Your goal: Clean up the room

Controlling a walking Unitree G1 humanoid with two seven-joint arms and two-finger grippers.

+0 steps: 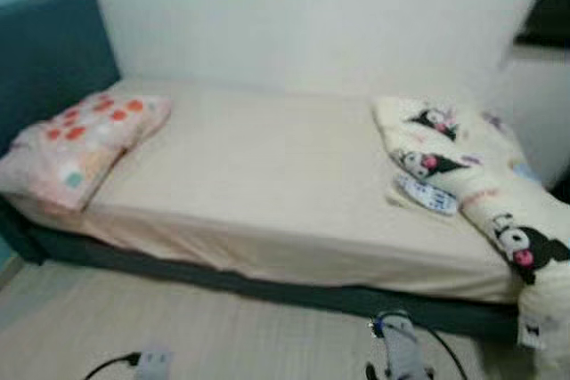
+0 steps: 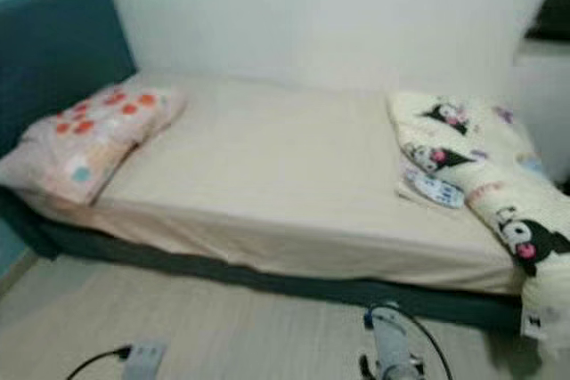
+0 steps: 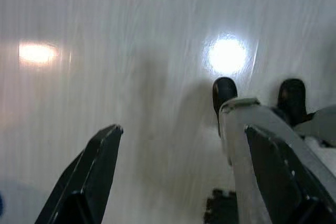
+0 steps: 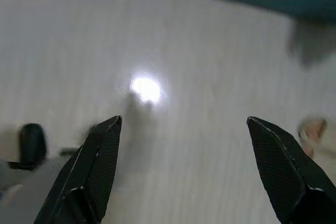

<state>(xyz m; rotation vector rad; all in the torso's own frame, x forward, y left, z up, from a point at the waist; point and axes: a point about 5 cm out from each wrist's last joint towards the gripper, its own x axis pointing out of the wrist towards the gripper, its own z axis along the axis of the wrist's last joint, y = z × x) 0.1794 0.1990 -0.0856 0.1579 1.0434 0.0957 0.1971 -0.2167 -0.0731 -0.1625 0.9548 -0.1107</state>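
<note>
Fingers spread and empty on both sides: left gripper (image 3: 181, 171) and right gripper (image 4: 184, 166) both hang over pale wood-look floor (image 1: 223, 335), nothing between the tips. Right arm (image 1: 403, 349) pokes into the bottom of the head views, cable looped off it.

Bed (image 1: 258, 184): cream sheet, mostly bare, dark teal frame and headboard (image 1: 49, 51) at the robot's left. Pillow (image 1: 80, 144) with orange/red dots lies at the headboard end. Cream blanket (image 1: 472, 184) with black cartoon characters is bunched at the robot's right end, its edge spilling off the mattress toward the floor. Small white-and-blue item (image 1: 427, 195) lies on the sheet against the blanket; too blurred to identify.

Left arm (image 1: 151, 362) with black cord above the floor, near side of the bed.
</note>
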